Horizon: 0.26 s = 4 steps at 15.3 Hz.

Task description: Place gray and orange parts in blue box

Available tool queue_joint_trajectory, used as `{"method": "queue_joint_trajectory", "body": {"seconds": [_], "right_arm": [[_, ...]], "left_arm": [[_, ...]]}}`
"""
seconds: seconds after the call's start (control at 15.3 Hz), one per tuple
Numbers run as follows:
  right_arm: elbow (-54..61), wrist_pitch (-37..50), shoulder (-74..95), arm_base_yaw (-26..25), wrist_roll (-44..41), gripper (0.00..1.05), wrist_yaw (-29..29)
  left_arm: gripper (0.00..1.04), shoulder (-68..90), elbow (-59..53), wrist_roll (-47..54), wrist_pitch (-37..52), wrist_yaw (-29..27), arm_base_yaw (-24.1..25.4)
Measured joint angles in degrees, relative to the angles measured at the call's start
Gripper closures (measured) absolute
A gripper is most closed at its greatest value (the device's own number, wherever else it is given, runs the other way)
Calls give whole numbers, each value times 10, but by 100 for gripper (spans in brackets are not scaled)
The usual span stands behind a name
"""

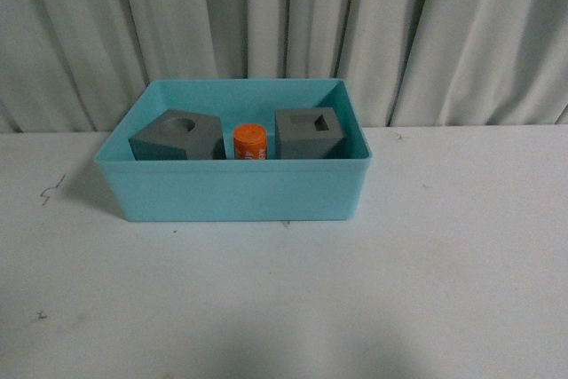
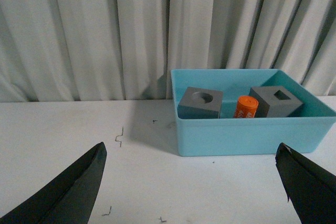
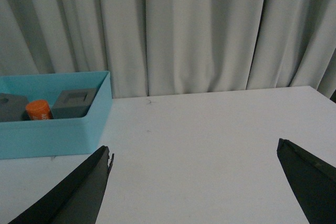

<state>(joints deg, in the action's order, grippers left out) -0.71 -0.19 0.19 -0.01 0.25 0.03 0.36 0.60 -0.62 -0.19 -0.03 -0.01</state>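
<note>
Three parts sit inside the blue box (image 1: 232,193), in a row along its far half: a gray cube with a round recess (image 1: 177,137) to the left, an orange cylinder (image 1: 250,141) in the middle, and a gray cube with a square recess (image 1: 309,132) to the right. The cylinder stands upright between the cubes, with a small gap on each side. By this layout the task appears complete.

Left gripper (image 2: 191,192): jaws spread wide, nothing between them, hovering over the white table (image 1: 444,290) well apart from the box. Right gripper (image 3: 194,192): likewise released and empty, over bare table to the right of the box.

Handling, as judged:
- Cubes: matte, rigid, flat-sided, probably light plastic. The dull finish should give good friction. Grip across two opposite vertical faces; avoid the recess edge.
- Cylinder: smooth, rounded, with white markings on its side. It may roll if tipped. Grip across its diameter, near mid-height.
- Box: thin-walled, smooth turquoise plastic with low walls and a rim. It may slide on the table if pushed.

Background: a pale pleated curtain (image 1: 444,33). The table carries a few small dark marks.
</note>
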Motion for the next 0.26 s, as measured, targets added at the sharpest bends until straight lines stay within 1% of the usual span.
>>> {"method": "queue_joint_trajectory", "body": {"seconds": [0.26], "right_arm": [[0,0,0,0,0,6,0]], "left_arm": [[7,0,0,0,0,0,0]]}}
